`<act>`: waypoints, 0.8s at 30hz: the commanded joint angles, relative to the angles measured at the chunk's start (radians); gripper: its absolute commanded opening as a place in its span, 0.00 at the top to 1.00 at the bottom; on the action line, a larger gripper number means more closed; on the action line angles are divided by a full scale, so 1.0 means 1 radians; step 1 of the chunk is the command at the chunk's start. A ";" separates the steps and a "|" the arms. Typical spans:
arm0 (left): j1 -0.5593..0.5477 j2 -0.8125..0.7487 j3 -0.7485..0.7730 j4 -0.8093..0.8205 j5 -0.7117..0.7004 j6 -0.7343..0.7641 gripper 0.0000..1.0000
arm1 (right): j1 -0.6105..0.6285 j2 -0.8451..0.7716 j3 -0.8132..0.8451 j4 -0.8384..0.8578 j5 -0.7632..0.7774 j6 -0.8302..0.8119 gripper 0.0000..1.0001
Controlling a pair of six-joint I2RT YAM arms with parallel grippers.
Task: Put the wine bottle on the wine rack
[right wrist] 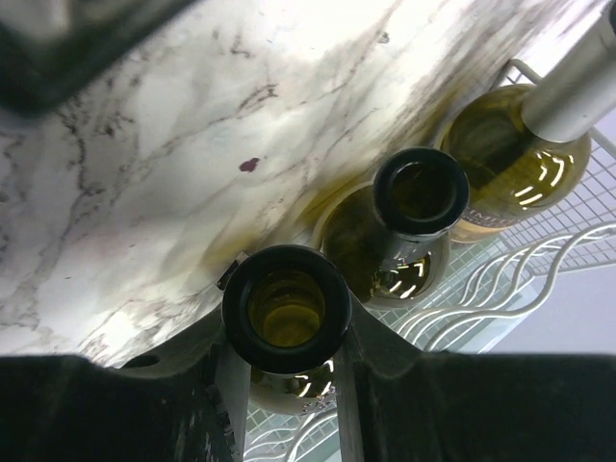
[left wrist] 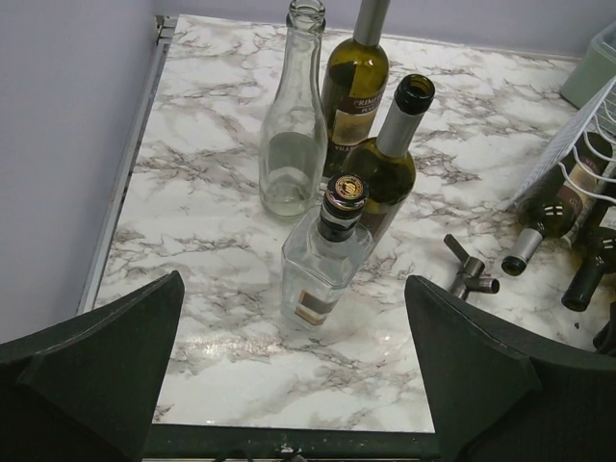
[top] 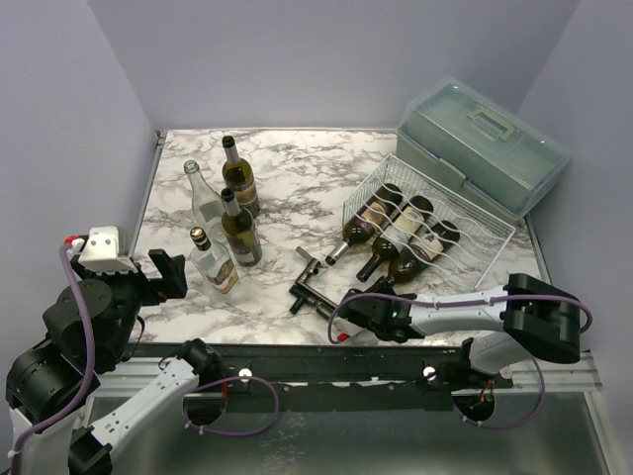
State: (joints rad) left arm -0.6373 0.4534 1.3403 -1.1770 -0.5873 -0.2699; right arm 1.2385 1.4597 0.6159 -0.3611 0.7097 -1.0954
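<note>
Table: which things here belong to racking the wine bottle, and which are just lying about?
Job: wine rack; wine bottle in the right gripper; two racked bottles.
Lying about: corkscrew; lidded plastic box; four standing bottles.

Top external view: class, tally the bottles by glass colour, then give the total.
Clear bottles: 2
Dark green bottles: 5 (2 standing, 3 lying in the wine rack)
Total: 7
</note>
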 commanded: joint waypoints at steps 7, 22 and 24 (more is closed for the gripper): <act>-0.033 -0.036 -0.019 -0.015 -0.048 0.014 0.01 | -0.083 -0.106 -0.117 0.289 0.028 -0.330 0.99; -0.095 -0.076 0.018 -0.056 -0.107 -0.027 0.01 | -0.129 -0.162 -0.198 0.304 -0.073 -0.334 0.88; -0.104 -0.083 0.026 -0.067 -0.113 -0.040 0.01 | -0.129 -0.174 -0.208 0.290 -0.087 -0.322 0.81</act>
State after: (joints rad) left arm -0.7212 0.3950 1.3354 -1.2068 -0.6579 -0.2813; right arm 1.1114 1.3136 0.4255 -0.0891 0.6628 -1.3521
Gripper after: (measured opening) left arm 0.988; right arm 0.343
